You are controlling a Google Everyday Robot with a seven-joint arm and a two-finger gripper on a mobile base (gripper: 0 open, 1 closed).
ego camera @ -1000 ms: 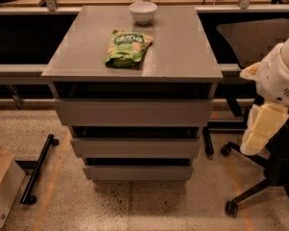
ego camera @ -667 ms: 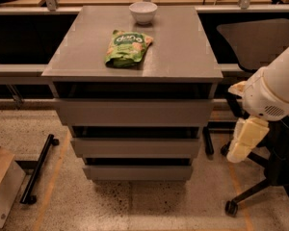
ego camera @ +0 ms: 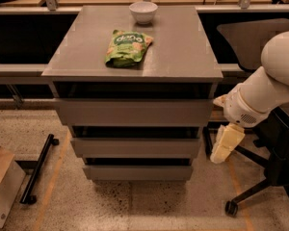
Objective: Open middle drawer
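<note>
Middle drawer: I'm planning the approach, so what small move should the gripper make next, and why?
Probably shift the gripper left, toward the right end of the middle drawer. The gripper hangs beside the cabinet, at about that drawer's height but clear of it, and the drawer front looks closed.

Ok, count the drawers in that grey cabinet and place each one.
3. The top drawer sits under the cabinet top, the middle drawer below it, the lowest drawer at the bottom. The gripper hangs right of the middle drawer, not touching it.
</note>
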